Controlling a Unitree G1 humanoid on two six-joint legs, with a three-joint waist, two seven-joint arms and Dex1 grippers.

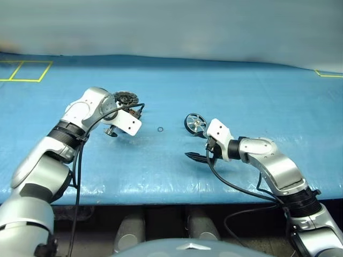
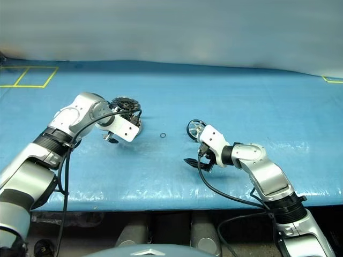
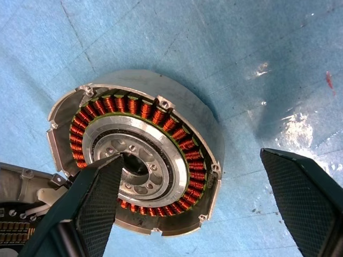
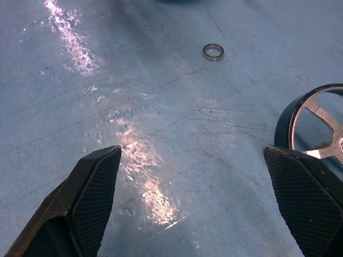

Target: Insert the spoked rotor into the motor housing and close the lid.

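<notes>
The motor housing (image 3: pixel 142 160) lies on the blue mat, its copper windings circling a silver hub. Its hinged lid (image 1: pixel 126 98) stands open beside it, dark radial face showing. My left gripper (image 3: pixel 201 209) hangs open just above the housing, one finger (image 3: pixel 99 201) over the hub and the other past the rim over the mat. The spoked rotor (image 1: pixel 195 124), dark-rimmed with silver spokes, rests on the mat near the middle. My right gripper (image 1: pixel 195 156) is open and empty, low over the mat just in front of the rotor (image 4: pixel 316 123).
A tiny thin ring (image 1: pixel 160 129) lies on the mat between housing and rotor. The blue mat (image 1: pixel 241 96) covers the table up to its front edge (image 1: pixel 161 199). Yellow tape lines (image 1: pixel 24 72) mark the far left corner.
</notes>
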